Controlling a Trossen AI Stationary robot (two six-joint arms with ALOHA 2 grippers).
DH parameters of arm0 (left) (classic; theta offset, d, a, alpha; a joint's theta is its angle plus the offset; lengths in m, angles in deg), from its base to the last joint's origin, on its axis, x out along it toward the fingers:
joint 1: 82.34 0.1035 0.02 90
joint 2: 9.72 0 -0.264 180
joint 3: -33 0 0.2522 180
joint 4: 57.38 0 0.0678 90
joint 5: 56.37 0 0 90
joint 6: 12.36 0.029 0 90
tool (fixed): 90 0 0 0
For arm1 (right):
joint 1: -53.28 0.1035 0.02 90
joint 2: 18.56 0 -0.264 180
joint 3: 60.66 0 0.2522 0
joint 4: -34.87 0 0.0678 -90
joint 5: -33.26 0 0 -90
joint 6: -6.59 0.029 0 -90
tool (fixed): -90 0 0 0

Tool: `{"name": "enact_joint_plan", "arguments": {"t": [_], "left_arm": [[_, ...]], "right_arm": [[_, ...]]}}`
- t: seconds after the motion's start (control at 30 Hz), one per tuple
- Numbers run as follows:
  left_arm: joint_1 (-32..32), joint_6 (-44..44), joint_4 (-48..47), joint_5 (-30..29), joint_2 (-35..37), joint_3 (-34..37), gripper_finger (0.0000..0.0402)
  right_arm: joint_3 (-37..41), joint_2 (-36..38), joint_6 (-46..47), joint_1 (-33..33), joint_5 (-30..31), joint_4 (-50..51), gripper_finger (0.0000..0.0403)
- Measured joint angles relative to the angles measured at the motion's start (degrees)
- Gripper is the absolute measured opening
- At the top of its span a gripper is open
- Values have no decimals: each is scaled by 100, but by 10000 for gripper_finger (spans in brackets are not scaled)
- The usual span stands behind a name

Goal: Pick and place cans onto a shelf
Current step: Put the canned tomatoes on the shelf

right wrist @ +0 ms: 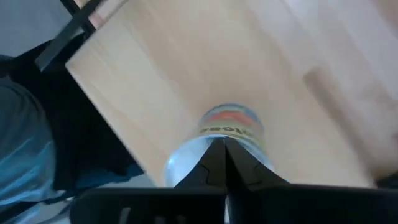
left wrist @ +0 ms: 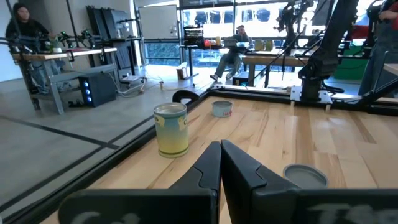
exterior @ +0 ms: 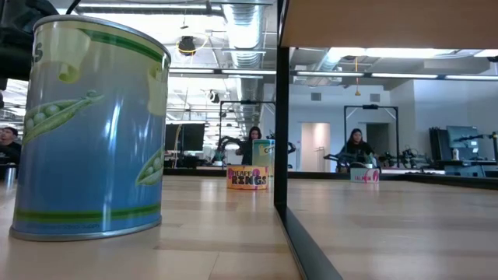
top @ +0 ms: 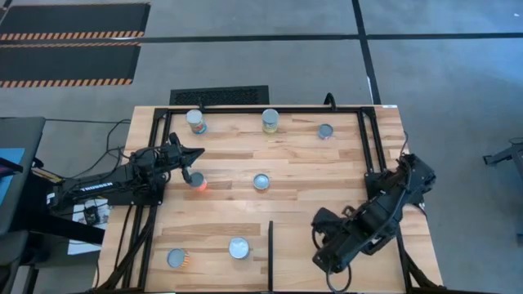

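Several cans stand upright on the wooden table: two tall ones [top: 196, 122] [top: 270, 121] and a low tin [top: 325, 131] at the far side. A silver-topped one [top: 261, 181] is mid-table and two [top: 238, 247] [top: 177, 259] stand near the front, left of the black divider [top: 270, 243]. My left gripper [top: 198, 153] is shut and level above an orange can [top: 198, 181]. My right gripper [right wrist: 224, 144] is shut and points down over the shelf [top: 294, 233]. Below it stands an orange-labelled can [right wrist: 231, 127], which the arm hides in the high view. My right gripper's shut fingertips [right wrist: 214, 155] stand over the can's silver top [right wrist: 186, 162] from above. I cannot tell whether they touch it. The can stands upright on the pale shelf board.
A black frame [top: 364, 139] runs along the table's far, left and right edges. In the low view a big blue pea can [exterior: 89, 128] stands close by, left of the divider [exterior: 282, 117]. People sit at desks in the room behind.
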Motion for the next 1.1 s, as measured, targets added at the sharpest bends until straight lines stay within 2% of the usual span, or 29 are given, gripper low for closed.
{"name": "enact_joint_plan", "arguments": {"t": [0.13, 0.33, 0.43, 0.6, 0.73, 0.83, 1.1], "left_arm": [[0, 0, 1, 0, 1, 0, 0], [0, 0, -1, 0, 1, 2, 0], [-1, 0, 1, 2, 0, 2, 0], [-2, 0, 1, 0, 0, 2, 0], [-1, 0, 1, 0, 1, 1, 0], [-2, 0, 1, 0, 1, 0, 0], [-1, 0, 1, 2, 0, 0, 0]], "right_arm": [[0, 0, -446, -167, 84, 1, 14], [-2, 4, -514, -197, -19, -41, 7], [-2, 4, -645, -170, 228, -142, 9], [-2, 4, -1126, -248, 575, -498, 9], [-2, 4, -1679, -386, 650, -1163, 9], [-17, -103, -1982, -512, 331, -1526, 9], [2, -714, -2071, -677, -917, -1180, 8]]}}
